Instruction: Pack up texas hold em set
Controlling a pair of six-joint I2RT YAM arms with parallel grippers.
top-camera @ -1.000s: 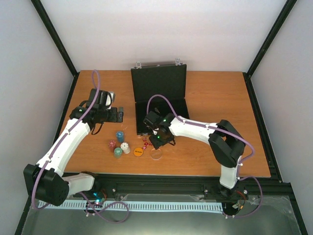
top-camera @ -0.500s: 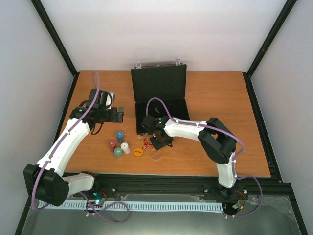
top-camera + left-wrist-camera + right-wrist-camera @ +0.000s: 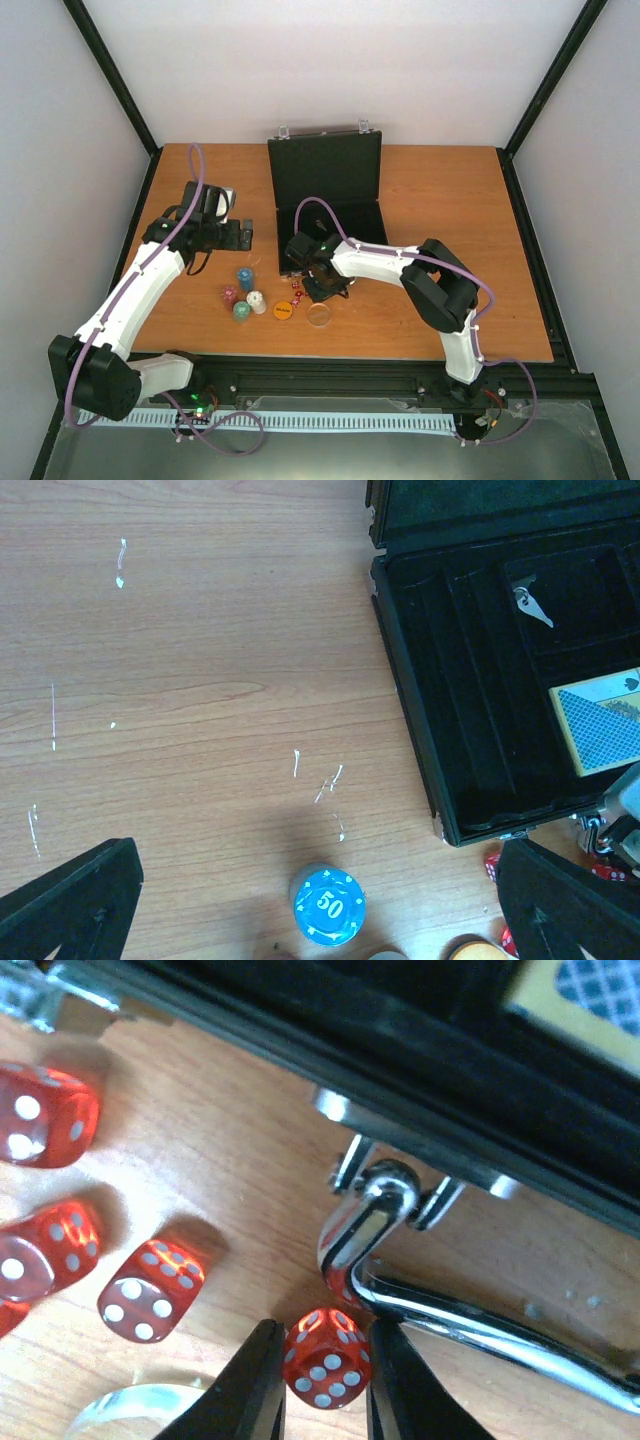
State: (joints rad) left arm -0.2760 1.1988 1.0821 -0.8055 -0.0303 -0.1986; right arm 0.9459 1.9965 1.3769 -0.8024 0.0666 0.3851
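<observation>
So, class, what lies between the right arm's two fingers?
One red die, on the table beside the silver handle; the right wrist view shows it.

Case [image 3: 325, 190] mid-table [image 3: 450, 200], card deck [image 3: 600, 718] in it; chip stacks [image 3: 245, 278], dice [image 3: 148, 1302], discs [image 3: 284, 310] before it, leftward.

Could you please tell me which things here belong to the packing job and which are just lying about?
Job: black briefcase; card deck inside it; blue chip stack; green chip stack; white chip stack; red chip stack; orange disc; clear disc; red dice, one pinched in the right claw.
Lying about: nothing visible besides the wooden table itself.
</observation>
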